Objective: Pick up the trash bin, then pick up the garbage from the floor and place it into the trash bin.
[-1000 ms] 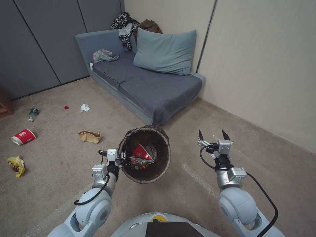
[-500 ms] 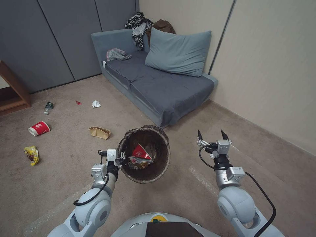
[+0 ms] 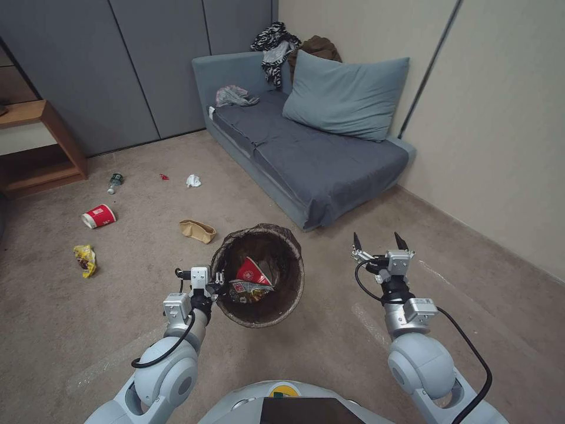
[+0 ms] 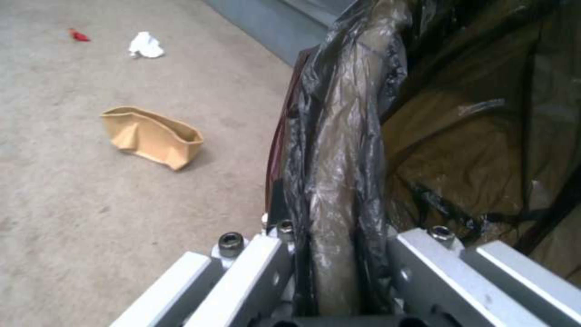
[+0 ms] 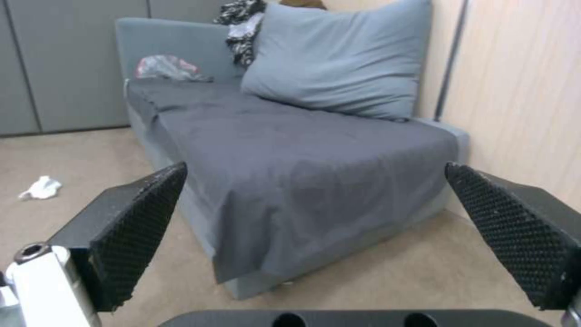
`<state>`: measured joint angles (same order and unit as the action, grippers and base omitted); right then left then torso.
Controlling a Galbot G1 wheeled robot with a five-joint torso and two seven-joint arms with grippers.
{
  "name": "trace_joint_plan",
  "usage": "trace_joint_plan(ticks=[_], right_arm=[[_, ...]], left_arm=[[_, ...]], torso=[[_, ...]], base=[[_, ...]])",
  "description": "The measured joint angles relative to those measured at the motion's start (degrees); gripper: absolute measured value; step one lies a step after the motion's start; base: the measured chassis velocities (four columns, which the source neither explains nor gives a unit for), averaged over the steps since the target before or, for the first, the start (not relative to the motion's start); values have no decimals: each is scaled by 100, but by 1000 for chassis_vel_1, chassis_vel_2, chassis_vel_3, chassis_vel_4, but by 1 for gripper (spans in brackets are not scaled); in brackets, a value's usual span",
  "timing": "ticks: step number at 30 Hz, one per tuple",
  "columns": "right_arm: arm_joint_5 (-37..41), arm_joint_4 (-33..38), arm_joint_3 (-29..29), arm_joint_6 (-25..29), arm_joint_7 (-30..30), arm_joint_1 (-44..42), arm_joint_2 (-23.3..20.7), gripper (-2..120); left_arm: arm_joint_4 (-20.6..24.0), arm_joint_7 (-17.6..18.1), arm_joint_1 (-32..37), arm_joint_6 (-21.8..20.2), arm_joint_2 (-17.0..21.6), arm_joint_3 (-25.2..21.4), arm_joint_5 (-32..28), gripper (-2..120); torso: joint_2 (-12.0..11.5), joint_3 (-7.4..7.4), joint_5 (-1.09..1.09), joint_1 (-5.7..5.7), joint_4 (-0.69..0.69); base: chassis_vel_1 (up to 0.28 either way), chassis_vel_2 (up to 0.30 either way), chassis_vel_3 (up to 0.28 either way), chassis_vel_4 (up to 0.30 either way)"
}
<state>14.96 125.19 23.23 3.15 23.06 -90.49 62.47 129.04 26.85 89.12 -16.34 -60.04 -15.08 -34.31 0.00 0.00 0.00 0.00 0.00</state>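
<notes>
- Beige carpet point(image 3: 118, 330) spreads out before us, with a grey sofa point(image 3: 306, 147) against the far wall and a wooden shelf point(image 3: 41, 147) off to our left.
- Our left gripper point(image 3: 219, 284) is clenched on the near-left rim of the trash bin point(image 3: 259, 274), holding it up in front of our torso; in the left wrist view the dark bag liner point(image 4: 339, 150) runs pinched between the jaws.
- Inside the bin we see a red-and-white cup point(image 3: 252, 272) and a wrapper point(image 3: 247, 290).
- Our right gripper point(image 3: 379, 241) hangs to the right of the bin, jaws spread wide and holding nothing.
- Garbage lies on the floor to our left: a brown paper bag point(image 3: 197, 230) nearest the bin, a paper cup point(image 3: 99, 216), a yellow wrapper point(image 3: 85, 259), a bottle point(image 3: 115, 182), a white tissue wad point(image 3: 192, 181) and a red scrap point(image 3: 163, 176).
</notes>
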Motion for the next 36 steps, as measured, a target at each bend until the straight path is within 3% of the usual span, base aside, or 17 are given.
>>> trace_joint_plan(ticks=[36], right_arm=[[-87, -24, -87, 0, 60, 2, 94, 100]], left_arm=[[41, -5, 76, 32, 16, -27, 53, 2]], torso=[[0, 0, 0, 0, -1]], base=[[58, 56, 59, 60]])
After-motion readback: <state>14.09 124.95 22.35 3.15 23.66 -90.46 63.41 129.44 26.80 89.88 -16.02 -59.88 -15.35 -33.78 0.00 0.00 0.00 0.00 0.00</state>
